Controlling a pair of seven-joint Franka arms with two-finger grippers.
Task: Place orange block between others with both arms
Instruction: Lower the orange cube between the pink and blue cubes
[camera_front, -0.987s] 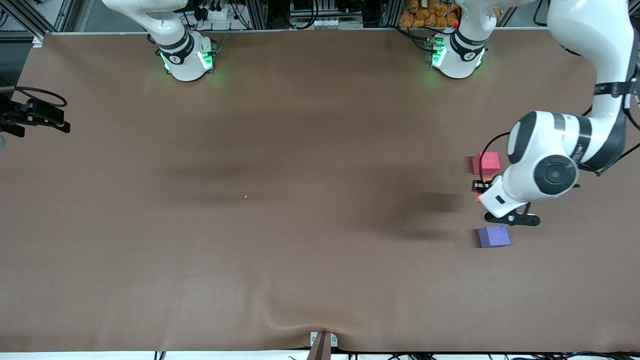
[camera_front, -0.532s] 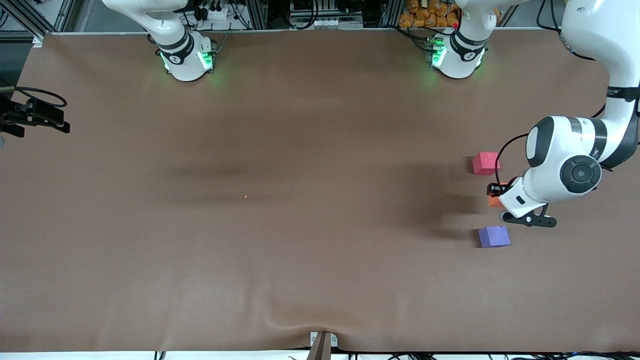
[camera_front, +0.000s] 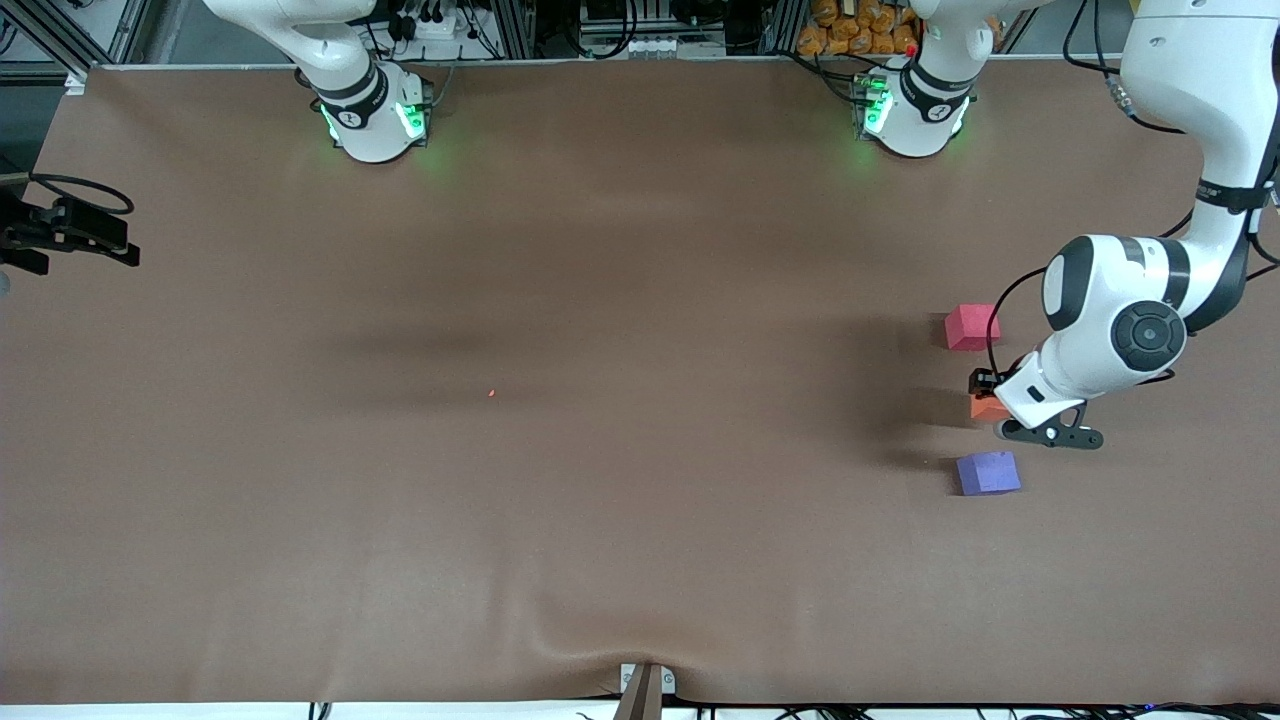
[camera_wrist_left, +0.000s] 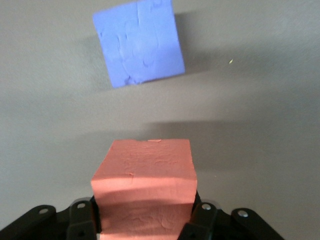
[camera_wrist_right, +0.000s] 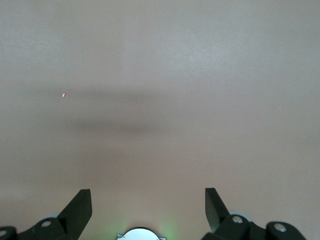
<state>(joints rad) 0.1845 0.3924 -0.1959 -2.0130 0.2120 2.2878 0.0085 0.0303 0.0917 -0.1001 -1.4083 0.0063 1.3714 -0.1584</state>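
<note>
While the left claw (camera_wrist_left: 145, 220) grips the orange block (camera_wrist_left: 145, 175) (brown tabletop (camera_front: 600, 450) beneath), the right claw (camera_wrist_right: 147, 210) gapes.

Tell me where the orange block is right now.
The orange block is shut in the left pincer at the left arm's end of the table, between the red block and the purple block.

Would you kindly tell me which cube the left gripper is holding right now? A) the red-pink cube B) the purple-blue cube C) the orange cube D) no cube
C: in the left wrist view, the left gripper has its fingers clamped on the orange cube.
</note>
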